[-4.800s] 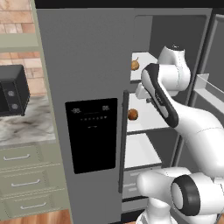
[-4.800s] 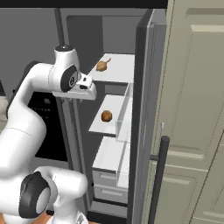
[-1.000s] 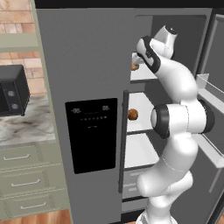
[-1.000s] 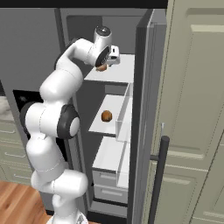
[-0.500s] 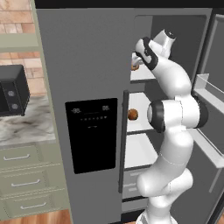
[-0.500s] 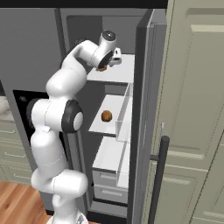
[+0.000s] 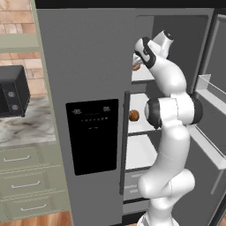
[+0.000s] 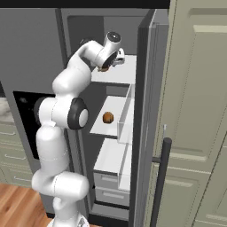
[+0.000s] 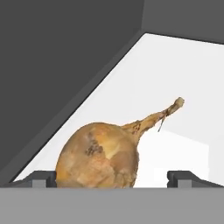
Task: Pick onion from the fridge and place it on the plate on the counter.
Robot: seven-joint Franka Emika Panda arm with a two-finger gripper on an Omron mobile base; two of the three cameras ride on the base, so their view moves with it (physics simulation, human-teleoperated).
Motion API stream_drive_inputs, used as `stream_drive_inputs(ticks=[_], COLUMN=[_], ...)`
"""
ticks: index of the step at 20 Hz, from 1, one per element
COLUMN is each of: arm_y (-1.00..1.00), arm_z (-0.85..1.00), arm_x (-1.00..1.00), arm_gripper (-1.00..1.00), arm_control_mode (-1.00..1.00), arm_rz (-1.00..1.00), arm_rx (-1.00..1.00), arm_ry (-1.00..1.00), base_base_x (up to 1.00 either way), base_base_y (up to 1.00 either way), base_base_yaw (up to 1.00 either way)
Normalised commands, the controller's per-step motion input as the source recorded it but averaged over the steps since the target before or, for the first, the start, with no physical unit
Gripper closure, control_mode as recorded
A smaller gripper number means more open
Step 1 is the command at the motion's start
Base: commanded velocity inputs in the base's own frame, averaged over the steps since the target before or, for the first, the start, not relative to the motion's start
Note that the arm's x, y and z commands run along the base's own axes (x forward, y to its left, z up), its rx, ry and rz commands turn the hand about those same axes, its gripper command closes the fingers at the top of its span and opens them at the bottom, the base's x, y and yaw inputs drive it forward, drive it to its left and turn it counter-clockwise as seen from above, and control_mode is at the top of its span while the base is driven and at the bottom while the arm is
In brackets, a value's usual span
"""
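Hand view has the onion (image 9: 99, 157) lying on the white top shelf (image 9: 175, 92) of the fridge (image 7: 88, 66), between the spread fingertips (image 9: 41, 178) of the gripper (image 9: 113, 179), unheld

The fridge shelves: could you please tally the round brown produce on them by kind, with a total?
Onion with a pointed stem, upper shelf, at the tool: 1
Smooth orange-brown ball without a stem, middle shelf: 1
Total: 2
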Motion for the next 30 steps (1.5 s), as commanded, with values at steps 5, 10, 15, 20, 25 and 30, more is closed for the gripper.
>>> stream_drive_inputs(ticks=[5, 10, 15, 20, 25, 30], arm_y=[0.0, 0.0, 0.04, 0.12, 0.09, 0.09], arm_z=[-0.1, -0.16, -0.18, -0.3, -0.33, -0.2], arm_x=[0.32, 0.16, 0.03, 0.01, 0.03, 0.09], arm_gripper=[-1.0, -1.0, -1.0, -1.0, -1.0, 1.0], arm_control_mode=[-1.0, -1.0, -1.0, -1.0, -1.0, -1.0], arm_rz=[0.03, 0.03, 0.03, 0.03, 0.04, 0.04], arm_rx=[0.0, 0.0, 0.0, 0.0, 0.0, 0.0], arm_ry=[0.0, 0.0, 0.0, 0.0, 0.0, 0.0], base_base_x=[0.0, 0.0, 0.0, 0.0, 0.0, 0.0], base_base_y=[0.0, 0.0, 0.0, 0.0, 0.0, 0.0], base_base_yaw=[0.0, 0.0, 0.0, 0.0, 0.0, 0.0])
